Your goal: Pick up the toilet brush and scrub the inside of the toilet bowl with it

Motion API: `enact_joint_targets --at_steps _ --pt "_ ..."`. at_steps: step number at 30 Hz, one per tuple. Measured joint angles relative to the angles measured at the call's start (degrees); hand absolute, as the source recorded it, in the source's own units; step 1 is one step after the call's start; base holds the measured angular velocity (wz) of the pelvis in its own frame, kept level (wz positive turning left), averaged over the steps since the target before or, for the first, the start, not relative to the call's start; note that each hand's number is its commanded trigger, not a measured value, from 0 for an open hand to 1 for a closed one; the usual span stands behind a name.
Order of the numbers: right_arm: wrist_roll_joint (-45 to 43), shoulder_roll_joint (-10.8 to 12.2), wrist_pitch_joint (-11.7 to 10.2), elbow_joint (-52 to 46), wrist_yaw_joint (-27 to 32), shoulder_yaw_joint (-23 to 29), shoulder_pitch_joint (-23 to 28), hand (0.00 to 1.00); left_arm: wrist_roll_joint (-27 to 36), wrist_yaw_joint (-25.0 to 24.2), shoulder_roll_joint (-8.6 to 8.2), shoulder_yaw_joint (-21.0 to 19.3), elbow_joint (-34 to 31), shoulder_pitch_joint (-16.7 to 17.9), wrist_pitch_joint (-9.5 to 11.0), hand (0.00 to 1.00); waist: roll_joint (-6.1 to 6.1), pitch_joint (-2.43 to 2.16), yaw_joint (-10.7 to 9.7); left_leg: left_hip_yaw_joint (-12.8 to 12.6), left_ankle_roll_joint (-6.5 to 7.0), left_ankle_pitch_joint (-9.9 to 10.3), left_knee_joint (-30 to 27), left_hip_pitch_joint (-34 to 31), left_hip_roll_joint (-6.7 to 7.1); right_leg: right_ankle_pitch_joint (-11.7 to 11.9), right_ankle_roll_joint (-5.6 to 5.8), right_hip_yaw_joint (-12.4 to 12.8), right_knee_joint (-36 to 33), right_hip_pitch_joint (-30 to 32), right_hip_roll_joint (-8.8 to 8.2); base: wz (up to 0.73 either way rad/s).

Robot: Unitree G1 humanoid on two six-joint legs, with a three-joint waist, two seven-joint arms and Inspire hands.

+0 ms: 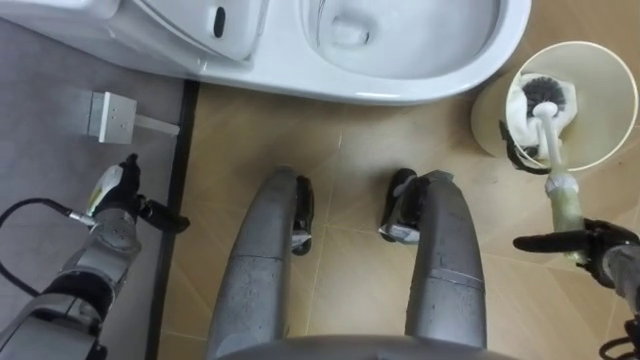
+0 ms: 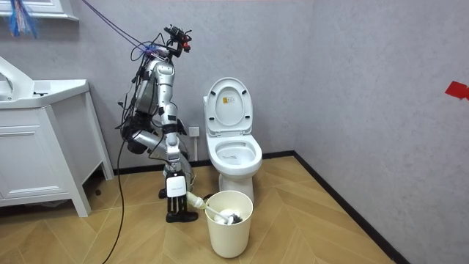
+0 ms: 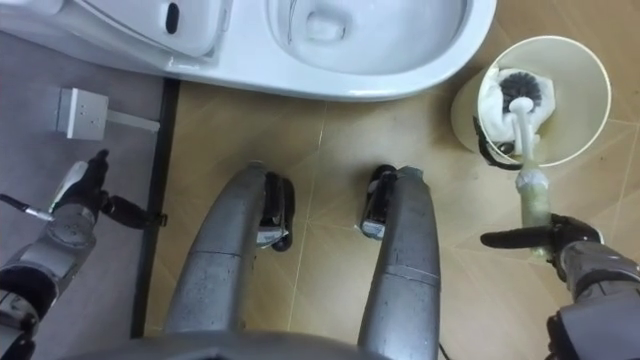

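No text, label, number or sign here is legible.

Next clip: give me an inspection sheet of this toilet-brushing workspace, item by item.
Surface: tan wood-pattern floor.
Job's things: toilet, lid up, bowl open. The brush stands head down in a white holder inside the cream bin, in front of the toilet.
Clutter: nothing seen.
Hands: right hand shut on the brush handle. The left hand is open and idle, low by the grey wall.
Cables: nothing seen beyond the robot's own.
Surroundings: socket on the wall, and a white cabinet at the room view's left.
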State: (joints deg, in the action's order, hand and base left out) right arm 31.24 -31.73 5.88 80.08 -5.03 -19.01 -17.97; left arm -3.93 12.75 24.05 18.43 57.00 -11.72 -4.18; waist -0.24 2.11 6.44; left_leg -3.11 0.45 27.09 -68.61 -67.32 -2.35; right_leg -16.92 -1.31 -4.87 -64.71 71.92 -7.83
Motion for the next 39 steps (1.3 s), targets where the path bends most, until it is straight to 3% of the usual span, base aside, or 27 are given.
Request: enact_joint_targets --at_steps 10,24,35,36,37,38,39 --pt "3.5 0.1 0.5 0.0 0.0 0.0 -0.3 0.00 0.0 0.0 -0.01 1.0 0.0 0.0 -0.5 0.00 0.00 0.04 -0.3 0.0 0.10 0.1 0.0 0.0 0.02 -0.1 0.09 0.0 0.0 0.0 -0.01 0.00" --pt "15.0 0.8 1.3 0.0 1.3 0.0 -1.9 0.00 2.3 -1.0 -0.04 2.0 -0.1 -0.1 -0.6 0.00 -0.15 0.13 -0.7 0.0 0.19 0.2 0.3 -0.1 -0.03 -0.3 0.26 0.1 0.1 0.2 0.17 0.00" --pt "24.2 2.0 1.2 0.0 1.1 -0.1 -2.9 0.00 2.2 -0.9 -0.30 2.0 -0.2 -1.4 -0.9 0.00 -0.19 0.16 -1.0 0.1 -0.08 0.3 1.0 -0.2 -0.88 -0.3 0.08 -0.2 1.3 0.2 1.10 -0.03" --pt "24.9 2.3 1.2 0.0 1.1 -0.1 -3.2 0.17 2.2 -0.9 -0.30 2.0 -0.2 -1.6 -0.9 0.00 -0.19 0.16 -1.2 0.1 -0.07 0.3 1.2 -0.2 -0.90 -0.3 0.06 -0.2 1.5 0.2 1.12 0.00" --pt "25.0 2.4 1.2 0.0 1.2 -0.1 -3.3 0.86 2.2 -0.9 -0.30 2.0 -0.2 -1.8 -0.9 0.00 -0.19 0.16 -1.2 0.1 -0.05 0.3 1.3 -0.2 -0.92 -0.3 0.03 -0.2 1.6 0.2 1.16 0.00" --pt "25.3 2.6 1.2 0.0 1.2 -0.1 -3.3 1.00 2.2 -0.9 -0.30 2.0 -0.2 -2.0 -0.9 0.00 -0.19 0.16 -1.4 0.1 0.00 0.3 1.5 -0.2 -0.97 -0.2 -0.01 -0.3 1.8 0.2 1.17 -0.03" --pt "25.6 2.7 1.2 0.0 1.2 -0.1 -3.3 1.00 2.2 -0.8 -0.30 2.0 -0.2 -2.2 -0.8 0.00 -0.19 0.16 -1.5 0.1 0.01 0.3 1.6 -0.2 -0.97 -0.2 -0.01 -0.3 1.9 0.2 1.17 0.00"
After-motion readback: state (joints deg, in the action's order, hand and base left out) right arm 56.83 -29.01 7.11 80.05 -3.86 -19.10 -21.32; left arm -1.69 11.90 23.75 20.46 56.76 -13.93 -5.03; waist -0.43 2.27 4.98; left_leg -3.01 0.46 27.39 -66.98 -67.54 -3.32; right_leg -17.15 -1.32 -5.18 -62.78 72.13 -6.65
